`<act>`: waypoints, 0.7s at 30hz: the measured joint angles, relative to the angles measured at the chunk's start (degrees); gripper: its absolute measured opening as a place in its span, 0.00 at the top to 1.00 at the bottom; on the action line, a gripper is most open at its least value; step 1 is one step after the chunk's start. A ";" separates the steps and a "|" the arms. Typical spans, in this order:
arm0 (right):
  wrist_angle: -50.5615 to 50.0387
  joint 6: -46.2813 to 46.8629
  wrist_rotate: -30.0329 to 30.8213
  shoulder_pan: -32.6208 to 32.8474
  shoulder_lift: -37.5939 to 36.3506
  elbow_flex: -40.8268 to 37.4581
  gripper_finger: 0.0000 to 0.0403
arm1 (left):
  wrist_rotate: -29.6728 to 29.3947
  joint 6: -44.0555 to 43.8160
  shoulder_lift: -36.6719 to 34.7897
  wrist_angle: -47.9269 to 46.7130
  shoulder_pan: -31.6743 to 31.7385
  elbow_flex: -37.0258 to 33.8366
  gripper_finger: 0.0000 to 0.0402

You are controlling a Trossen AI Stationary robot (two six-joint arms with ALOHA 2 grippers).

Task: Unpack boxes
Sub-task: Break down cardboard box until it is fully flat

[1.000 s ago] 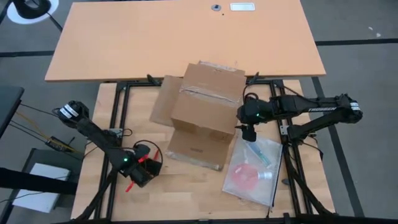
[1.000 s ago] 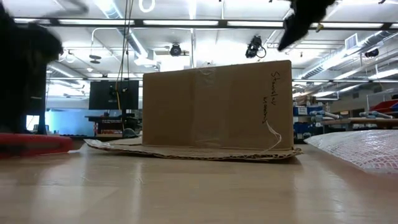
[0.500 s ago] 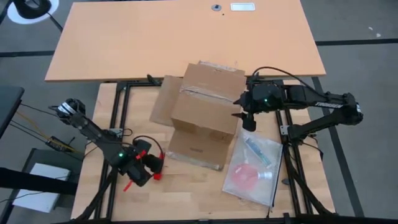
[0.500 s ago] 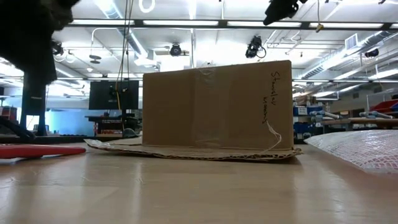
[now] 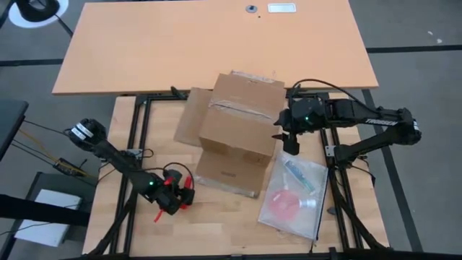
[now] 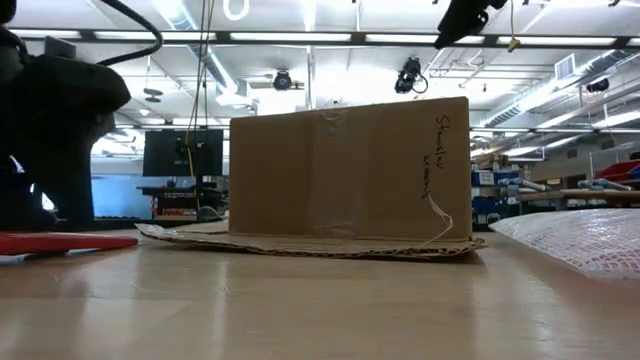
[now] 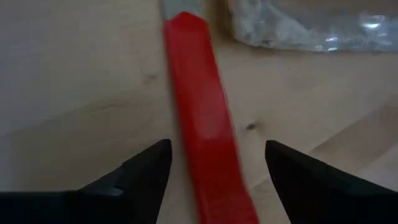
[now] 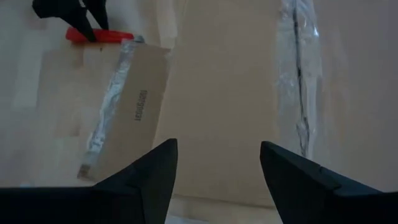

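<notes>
High view has the box (image 5: 237, 133) mid-surface, flaps splayed, left tool (image 5: 178, 195) spread open over the red cutter (image 5: 167, 204) lying flat, right tool (image 5: 288, 139) open, empty, poised at the box's edge, likely to reach inside.

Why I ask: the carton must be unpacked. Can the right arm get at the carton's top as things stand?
Probably yes. The right gripper hangs open beside the carton, above its edge, and nothing lies between them. The clear bag lies nearer the front, out of the way.
</notes>
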 joint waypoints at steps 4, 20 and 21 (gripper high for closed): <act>-1.15 1.02 0.00 0.00 0.00 0.00 0.42 | -0.33 0.00 2.16 -0.19 0.68 0.08 0.31; -0.89 6.95 3.19 -1.82 0.00 -0.02 0.42 | -5.70 26.58 5.92 -3.21 2.82 -0.16 0.48; -0.89 6.95 3.19 -2.07 0.00 -0.02 0.42 | -5.82 27.78 6.13 -3.14 2.94 -0.16 0.50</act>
